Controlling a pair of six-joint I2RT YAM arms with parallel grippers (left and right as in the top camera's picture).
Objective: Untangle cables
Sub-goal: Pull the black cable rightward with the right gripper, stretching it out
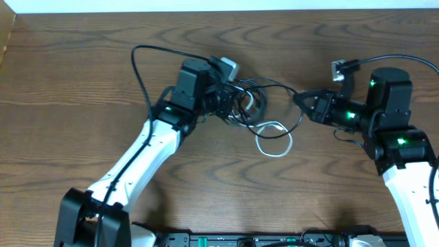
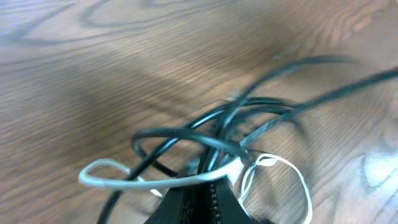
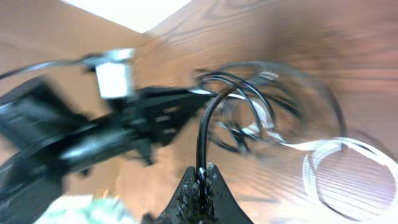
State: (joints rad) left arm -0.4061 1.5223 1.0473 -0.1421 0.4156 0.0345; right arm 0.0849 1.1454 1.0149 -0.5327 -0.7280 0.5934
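Note:
The cables (image 1: 252, 103) hang as a tangle of thin black cords and one white cord (image 1: 274, 140) above the table's middle. My left gripper (image 1: 230, 103) is pushed into the tangle's left side. In the left wrist view its jaws (image 2: 202, 185) are shut, with the white cord (image 2: 124, 180) and black loops (image 2: 186, 134) crossing the tips. My right gripper (image 1: 299, 98) is shut on a black cord at the tangle's right end. In the right wrist view that cord (image 3: 205, 130) rises straight out of the closed tips (image 3: 202, 174), and the white loop (image 3: 348, 146) lies to the right.
A thicker black lead (image 1: 140, 68) arcs from the left arm over the wooden table (image 1: 68, 82). The left arm (image 3: 112, 134) fills the left of the right wrist view. Black equipment (image 1: 274, 240) lines the table's front edge.

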